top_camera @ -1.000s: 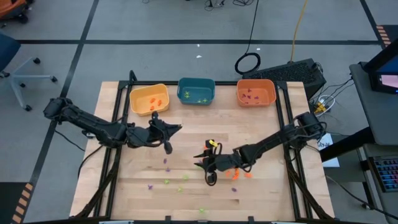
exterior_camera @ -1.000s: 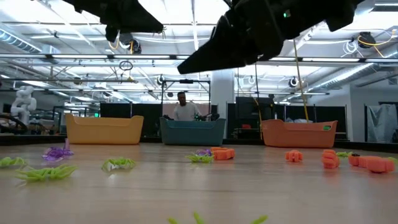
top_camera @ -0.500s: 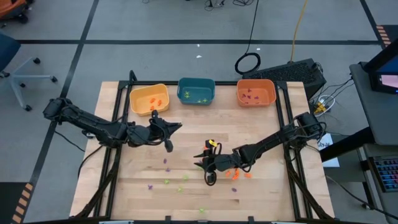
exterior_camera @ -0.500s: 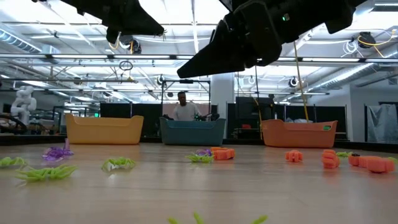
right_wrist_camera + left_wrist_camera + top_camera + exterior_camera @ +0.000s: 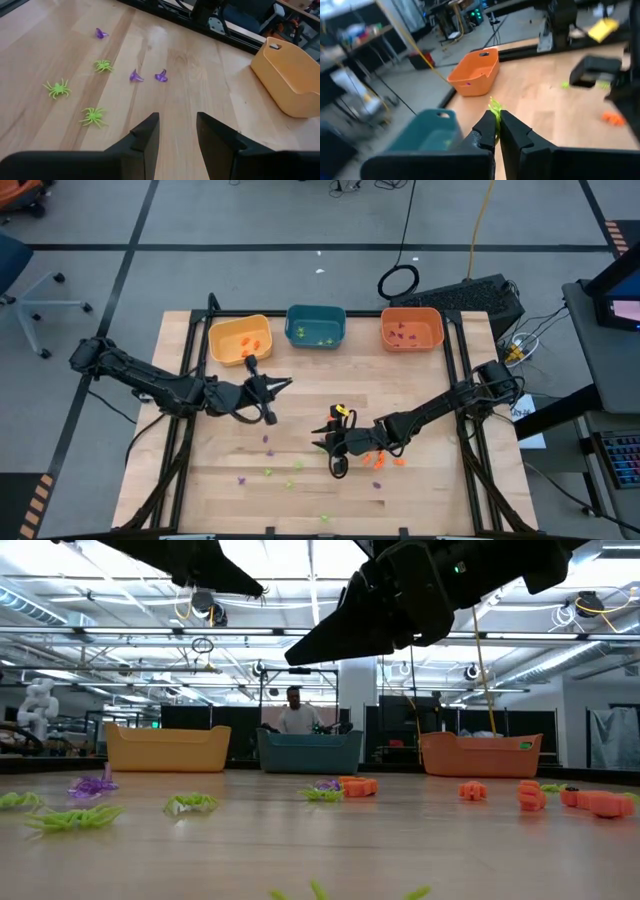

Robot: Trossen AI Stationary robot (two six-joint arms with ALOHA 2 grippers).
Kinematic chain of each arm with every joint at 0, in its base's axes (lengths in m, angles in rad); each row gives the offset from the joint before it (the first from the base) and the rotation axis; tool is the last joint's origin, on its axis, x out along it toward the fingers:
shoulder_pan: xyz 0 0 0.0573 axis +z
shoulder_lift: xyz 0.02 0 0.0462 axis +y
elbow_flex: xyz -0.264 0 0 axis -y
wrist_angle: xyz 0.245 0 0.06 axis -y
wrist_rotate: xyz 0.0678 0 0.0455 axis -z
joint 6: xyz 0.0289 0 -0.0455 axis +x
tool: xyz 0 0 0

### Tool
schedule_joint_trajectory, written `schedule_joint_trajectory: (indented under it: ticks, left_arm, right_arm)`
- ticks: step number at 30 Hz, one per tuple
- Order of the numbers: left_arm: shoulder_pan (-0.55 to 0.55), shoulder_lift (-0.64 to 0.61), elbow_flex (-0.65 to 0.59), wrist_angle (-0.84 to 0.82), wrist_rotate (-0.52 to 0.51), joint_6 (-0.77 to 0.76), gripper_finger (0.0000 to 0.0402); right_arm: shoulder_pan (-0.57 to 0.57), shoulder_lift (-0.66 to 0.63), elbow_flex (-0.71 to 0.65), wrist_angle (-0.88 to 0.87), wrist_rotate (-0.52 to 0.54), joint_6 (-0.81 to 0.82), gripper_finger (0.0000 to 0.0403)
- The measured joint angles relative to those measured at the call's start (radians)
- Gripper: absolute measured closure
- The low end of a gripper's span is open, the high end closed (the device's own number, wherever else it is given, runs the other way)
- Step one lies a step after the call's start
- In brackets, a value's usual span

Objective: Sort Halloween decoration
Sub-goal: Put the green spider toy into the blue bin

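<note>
The left tool (image 5: 497, 131) is squeezed shut on a tiny light-green plastic spider (image 5: 494, 107). The spider sticks up past the tips of the fingers, so its long way runs the same way as the fingers, pointing forward. The tool holds it up in the air over the wooden table (image 5: 440, 480), close to the row of bins at the far edge. I think it is being carried toward the teal plastic bin (image 5: 316, 326), because little green things already lie in there. It is pinched at one end, maybe because it is so small that only a bit fits between the fingers.

The right tool (image 5: 176, 131) hangs over the middle of the table with its fingers partly apart and nothing between them. In the high view, small orange trinkets (image 5: 378, 460) lie beside that arm. Just ahead of the tool, in its own wrist view, lie more green spiders (image 5: 92, 116) and small purple trinkets (image 5: 161, 76), flat on the wood and pointing every which way. It is holding still, not coming down on one.

The yellow plastic bin (image 5: 240, 339) has orange bits in it, and the orange plastic bin (image 5: 411, 329) has purple bits. Many trinkets are not yet sorted.
</note>
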Motion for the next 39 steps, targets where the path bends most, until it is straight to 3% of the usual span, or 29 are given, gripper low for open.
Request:
schedule_joint_trajectory:
  ticks: [15, 21, 29, 39]
  left_arm:
    - [0.000, 0.000, 0.000, 0.000, 0.000, 0.738, 0.0393]
    - [0.000, 0.000, 0.001, 0.000, 0.000, 0.947, 0.0393]
    - [0.000, 0.000, 0.001, 0.000, 0.000, 0.947, 0.0393]
    - [0.005, 0.000, 0.001, 0.002, 0.008, 0.686, 0.0393]
  right_arm:
    - [0.000, 0.000, 0.000, 0.000, 0.000, -0.002, 0.0287]
    - [-0.001, 0.000, 0.000, 0.000, 0.000, -0.001, 0.0287]
    - [-0.001, 0.000, 0.000, 0.001, 0.000, 0.000, 0.0287]
    - [-0.001, 0.000, 0.000, 0.001, 0.000, 0.001, 0.0287]
